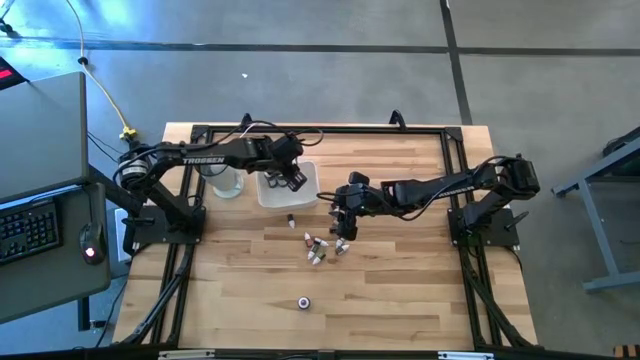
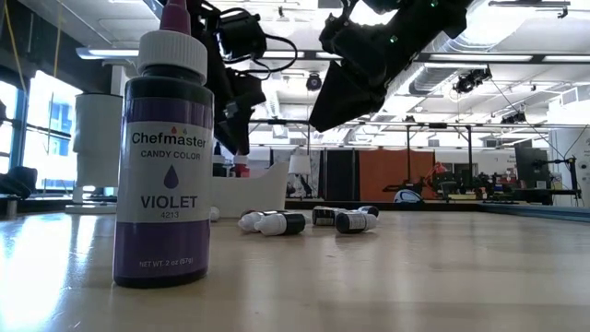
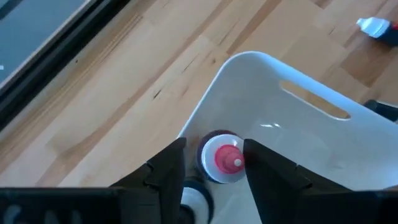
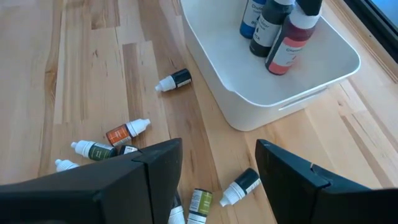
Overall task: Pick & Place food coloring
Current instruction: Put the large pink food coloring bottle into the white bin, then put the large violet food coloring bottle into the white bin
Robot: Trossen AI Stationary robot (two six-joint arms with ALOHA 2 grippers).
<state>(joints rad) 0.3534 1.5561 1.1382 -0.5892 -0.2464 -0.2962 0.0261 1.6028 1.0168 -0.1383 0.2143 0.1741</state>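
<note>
A white tray (image 1: 305, 192) stands at the table's far middle with three upright bottles in it: blue (image 4: 252, 18), dark (image 4: 267, 31) and red (image 4: 286, 46). My left gripper (image 3: 214, 148) hangs over the tray, open, its fingers on either side of the red bottle's top (image 3: 227, 158). Several small food coloring bottles (image 1: 322, 248) lie on their sides on the wood near the tray, among them a dark one (image 4: 175, 81) and an orange one (image 4: 127, 132). My right gripper (image 4: 217, 155) hovers open above this pile, touching nothing.
A larger violet bottle (image 2: 164, 157) stands upright alone near the table's front edge (image 1: 304, 302). A white cup (image 1: 228, 182) stands left of the tray. A black frame (image 1: 455, 160) runs around the table's sides. Bare wood lies between the pile and the violet bottle.
</note>
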